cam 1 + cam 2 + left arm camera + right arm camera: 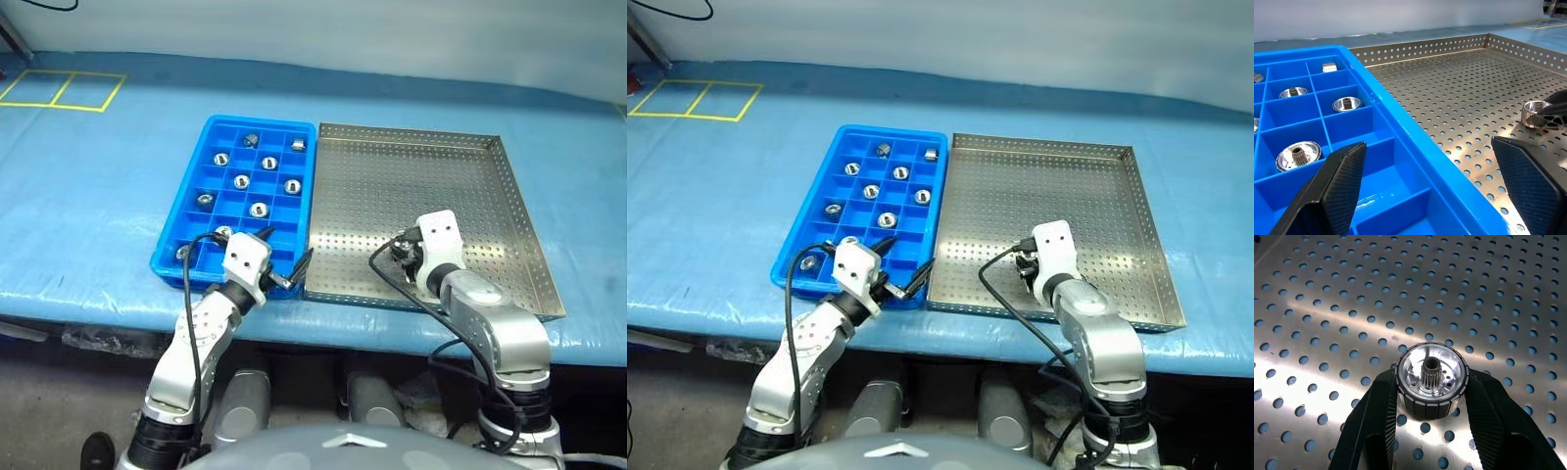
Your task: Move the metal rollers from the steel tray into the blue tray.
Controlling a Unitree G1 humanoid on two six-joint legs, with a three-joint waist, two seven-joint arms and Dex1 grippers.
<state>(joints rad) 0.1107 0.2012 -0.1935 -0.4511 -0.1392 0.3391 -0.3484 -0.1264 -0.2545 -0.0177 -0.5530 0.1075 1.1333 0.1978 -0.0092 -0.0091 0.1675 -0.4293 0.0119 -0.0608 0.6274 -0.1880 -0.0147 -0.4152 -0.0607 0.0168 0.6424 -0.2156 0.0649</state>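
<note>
Steel-bright and ribbed, the short metal roller is sitting clamped between the right gripper fingers. It is looking hard, dense, slippery; that rim grip seems best. The left gripper is gaping wide.

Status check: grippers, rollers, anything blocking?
Right gripper shut on last roller in steel tray. Left gripper open over blue tray edge. Ten rollers already binned. Path clear.

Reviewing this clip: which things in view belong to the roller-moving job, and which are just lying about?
Job:
- metal roller gripped by the right pincer
- rollers already sorted
- steel tray
- blue tray
- left pincer, open

Lying about:
- blue table cover
- yellow tape squares
</note>
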